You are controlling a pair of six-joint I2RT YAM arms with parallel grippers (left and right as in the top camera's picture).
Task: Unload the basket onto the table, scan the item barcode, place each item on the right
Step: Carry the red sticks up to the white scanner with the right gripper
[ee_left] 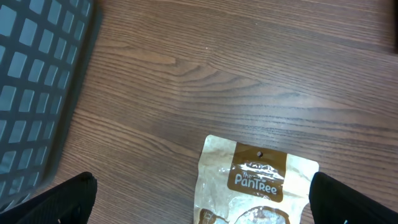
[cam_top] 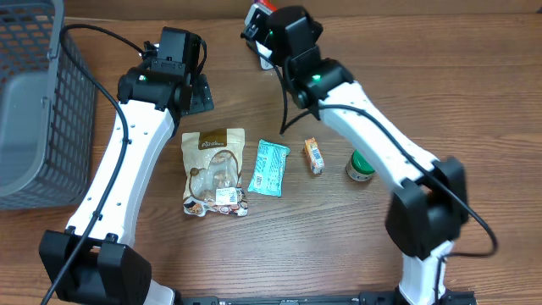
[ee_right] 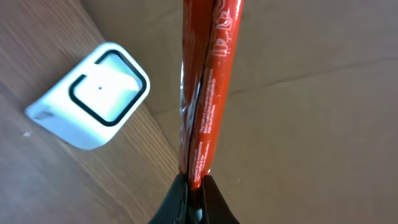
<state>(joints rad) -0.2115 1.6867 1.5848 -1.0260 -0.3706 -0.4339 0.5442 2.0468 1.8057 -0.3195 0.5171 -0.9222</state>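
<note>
The right tool [ee_right: 196,186] is clenched on the lower edge of a red packet [ee_right: 208,81]. Its jaws pinch the thin seam, so the packet stands edge-on straight out from the fingertips. That grip leaves both printed faces uncovered, which suits the job: a barcode on either face could be turned to a reader without a finger across it. No barcode can be made out from this angle.

Just off to one side of the packet a white scanner [ee_right: 93,96] sits on the table [ee_right: 37,180], its dark-rimmed window tilted upward. Packet and scanner are near but apart. The packet offers the window a face rather than its edge, but I cannot tell whether the scan is made yet.

Farther out, back toward the robot's base, a teal sachet [cam_top: 269,168], a small orange box [cam_top: 314,156] and a green-topped round item [cam_top: 362,165] lie on the table.

Across from them the left tool [ee_left: 202,180] is released, jaws wide, and hovers over the top of a PanTree pouch [ee_left: 258,180] without touching it, probably placed to take it next. Beyond that tool stands a grey basket [cam_top: 34,127].
</note>
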